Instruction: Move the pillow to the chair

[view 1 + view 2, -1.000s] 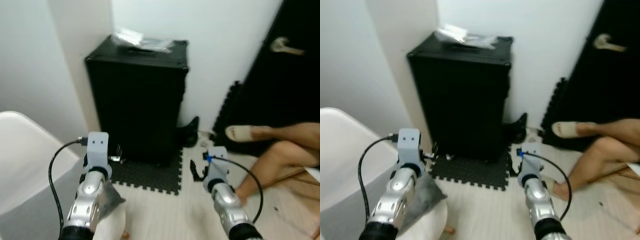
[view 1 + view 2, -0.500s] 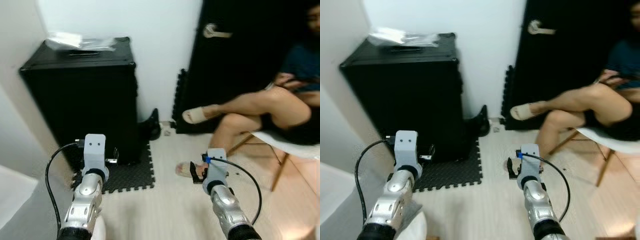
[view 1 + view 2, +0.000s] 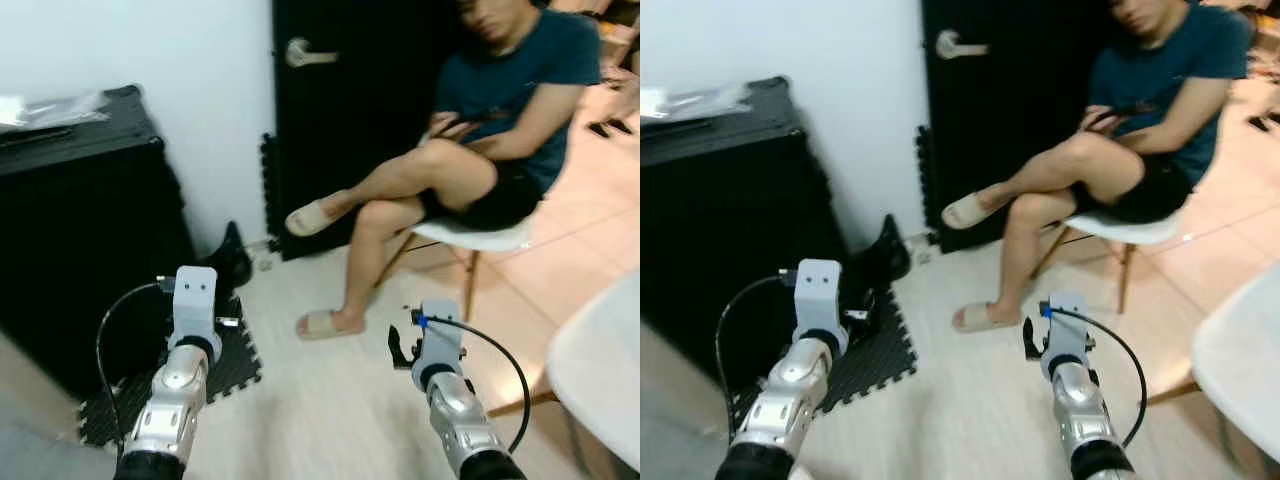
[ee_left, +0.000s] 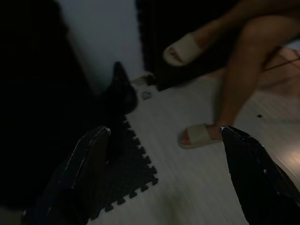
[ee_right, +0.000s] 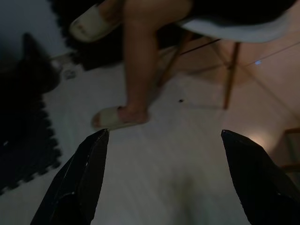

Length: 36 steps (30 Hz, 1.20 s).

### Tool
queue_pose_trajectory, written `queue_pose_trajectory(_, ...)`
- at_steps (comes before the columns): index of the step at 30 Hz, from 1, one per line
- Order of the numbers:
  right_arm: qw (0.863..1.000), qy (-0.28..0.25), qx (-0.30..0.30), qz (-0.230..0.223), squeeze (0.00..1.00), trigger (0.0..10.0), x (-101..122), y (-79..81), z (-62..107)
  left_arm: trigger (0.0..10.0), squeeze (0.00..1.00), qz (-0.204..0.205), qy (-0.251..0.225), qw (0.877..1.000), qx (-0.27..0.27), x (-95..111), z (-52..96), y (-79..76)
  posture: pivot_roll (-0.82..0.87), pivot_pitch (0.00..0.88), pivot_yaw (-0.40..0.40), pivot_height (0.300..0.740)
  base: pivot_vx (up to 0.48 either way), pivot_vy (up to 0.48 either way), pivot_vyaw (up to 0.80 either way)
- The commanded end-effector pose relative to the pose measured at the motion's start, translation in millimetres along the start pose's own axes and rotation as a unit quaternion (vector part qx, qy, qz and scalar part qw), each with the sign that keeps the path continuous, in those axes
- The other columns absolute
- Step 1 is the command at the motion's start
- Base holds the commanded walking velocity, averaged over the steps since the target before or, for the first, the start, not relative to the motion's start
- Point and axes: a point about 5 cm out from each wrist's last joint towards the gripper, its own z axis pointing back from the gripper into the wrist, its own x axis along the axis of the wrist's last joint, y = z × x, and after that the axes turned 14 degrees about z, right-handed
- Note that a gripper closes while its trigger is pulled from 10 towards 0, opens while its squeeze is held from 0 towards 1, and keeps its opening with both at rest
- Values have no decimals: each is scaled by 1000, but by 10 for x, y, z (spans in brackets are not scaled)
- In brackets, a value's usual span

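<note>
Both grippers, left gripper [image 4: 164,178] and right gripper [image 5: 164,178], hang spread wide, empty, above floor [image 3: 320,400]

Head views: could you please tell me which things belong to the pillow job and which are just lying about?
Job: left hand, open; right hand, open; white seat at the right edge, possibly a chair.
Lying about: black case, foam mat, black shoe, seated person, door.

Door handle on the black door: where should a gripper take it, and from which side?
Probably grip the door handle on its horizontal lever, near the free end pointing to the robot's right, coming straight from the front and closing from above and below.
</note>
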Motion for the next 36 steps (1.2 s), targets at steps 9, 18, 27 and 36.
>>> queue_pose_trajectory(9,1000,6,15,21,0,10000,-71,114,52,10000,0,-17,25,1000,5,-109,56,106,30,50,14,740,0,0,-800)
queue_pose_trajectory(18,1000,3,19,20,0,10000,-48,138,47,10000,0,-16,27,999,7,-115,67,117,29,54,14,740,0,0,-800)
queue_pose_trajectory(27,1000,11,16,14,0,10000,-80,115,53,10000,0,0,25,1000,13,-104,56,125,27,62,18,740,0,0,-800)
queue_pose_trajectory(36,999,-1,32,15,0,10000,-45,163,53,10000,0,4,31,999,19,-129,73,150,28,68,17,740,0,0,-178)
